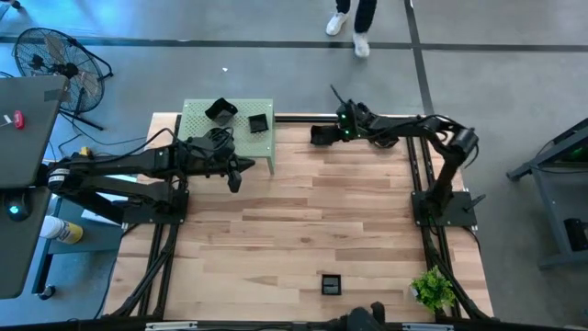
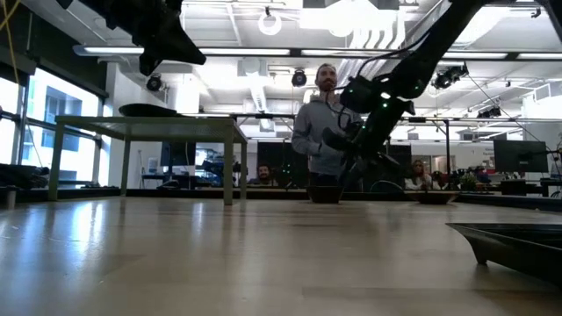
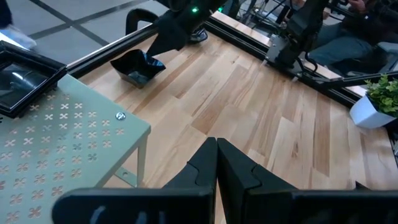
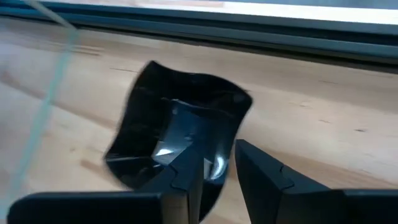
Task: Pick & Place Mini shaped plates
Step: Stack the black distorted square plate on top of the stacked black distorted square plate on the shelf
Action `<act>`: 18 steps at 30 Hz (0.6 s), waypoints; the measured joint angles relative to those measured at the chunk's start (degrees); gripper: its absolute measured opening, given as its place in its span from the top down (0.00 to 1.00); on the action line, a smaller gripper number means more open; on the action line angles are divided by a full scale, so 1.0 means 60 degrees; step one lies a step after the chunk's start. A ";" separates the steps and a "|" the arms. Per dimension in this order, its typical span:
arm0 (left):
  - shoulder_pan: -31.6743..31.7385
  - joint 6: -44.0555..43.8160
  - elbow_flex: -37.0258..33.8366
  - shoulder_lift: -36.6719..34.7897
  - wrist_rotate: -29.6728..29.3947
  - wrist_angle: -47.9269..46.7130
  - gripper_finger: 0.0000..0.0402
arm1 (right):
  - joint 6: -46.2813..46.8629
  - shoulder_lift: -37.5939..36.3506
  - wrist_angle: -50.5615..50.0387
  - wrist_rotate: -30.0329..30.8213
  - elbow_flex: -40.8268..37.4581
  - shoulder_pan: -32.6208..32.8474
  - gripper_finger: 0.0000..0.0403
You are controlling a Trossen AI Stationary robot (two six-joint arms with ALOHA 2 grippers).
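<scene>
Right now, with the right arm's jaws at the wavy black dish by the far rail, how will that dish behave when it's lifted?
The dish looks glossy, so it may slip between the right gripper jaws. Its rim holds a crisp wavy shape, so it is probably stiff rather than floppy. It looks thin and shallow, so it is likely light and may tilt if pinched at one edge.

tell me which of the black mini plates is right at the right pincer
The wavy-edged black plate on the wood at the table's far edge, right at the right pincer. Two others sit on the green perforated stand; a square one lies alone at the near edge.
</scene>
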 joint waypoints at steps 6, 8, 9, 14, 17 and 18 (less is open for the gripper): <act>0.0000 0.0004 0.0000 0.0000 0.0002 -0.0002 1.00 | -0.0044 0.0270 -0.0526 0.0304 0.0429 -0.0040 0.80; 0.0000 0.0004 0.0000 0.0000 0.0002 -0.0004 1.00 | -0.0043 0.0270 -0.0521 0.0314 0.0436 -0.0071 0.81; 0.0000 0.0004 0.0000 0.0000 0.0002 0.0000 1.00 | -0.0044 0.0270 -0.0553 0.0308 0.0436 -0.0097 0.82; 0.0000 0.0087 0.0004 0.0000 0.0002 0.0000 1.00 | 0.0249 0.0485 -0.0022 -0.0072 0.0299 -0.0149 0.87; 0.0003 0.0096 0.0004 0.0000 0.0002 -0.0007 1.00 | 0.0586 0.0704 0.0187 -0.0378 0.0254 -0.0153 0.90; 0.0000 0.0099 0.0004 0.0000 0.0002 -0.0007 1.00 | 0.0615 0.0740 0.0173 -0.0380 0.0254 -0.0142 0.90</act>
